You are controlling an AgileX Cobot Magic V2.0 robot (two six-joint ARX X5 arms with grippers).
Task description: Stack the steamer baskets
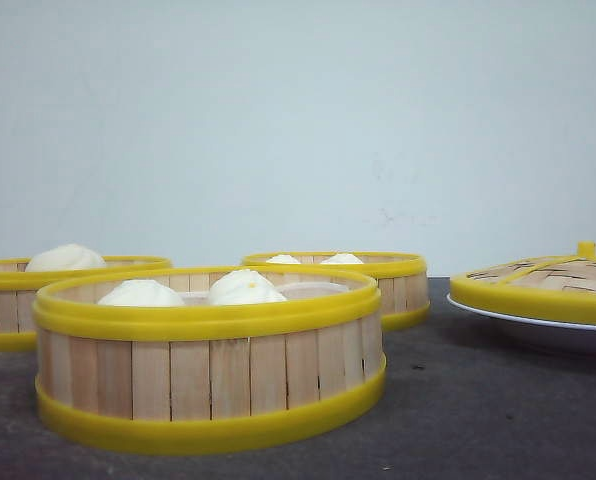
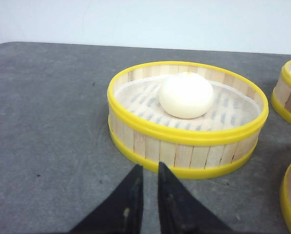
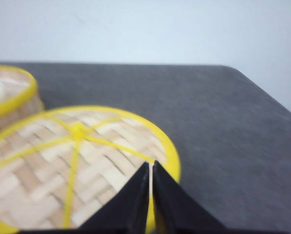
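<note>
Steamer baskets sit unstacked on the dark grey tabletop (image 1: 478, 410), three of them, each apart from the others. The nearest basket (image 1: 210, 375) stands at the front, left of centre in the front view, upright, with two white buns (image 1: 243, 288) showing above its yellow rim. Behind it to the left, cut by the picture's edge, is the left basket (image 1: 18, 300) with a single white bun (image 1: 66, 258). Behind it to the right is the far basket (image 1: 383, 285), where two bun tops just show over the rim.

In the left wrist view the left gripper (image 2: 148, 168) hovers over bare tabletop just in front of the left basket (image 2: 184, 141), not touching it; its jaws stand nearly together with a narrow gap and hold nothing. The single bun (image 2: 186, 95) rests on the pale liner inside that basket. Parts of two other baskets show at the picture's edge.

To the right, the woven lid (image 1: 548, 285) with a yellow rim and knob lies on a white plate (image 1: 538, 325), close to the far basket. In the blurred right wrist view the right gripper (image 3: 151, 168) hangs above the lid's (image 3: 62, 170) rim, jaws almost touching, only a thin slit between them, empty. A pale wall (image 1: 298, 120) closes off the far edge.
</note>
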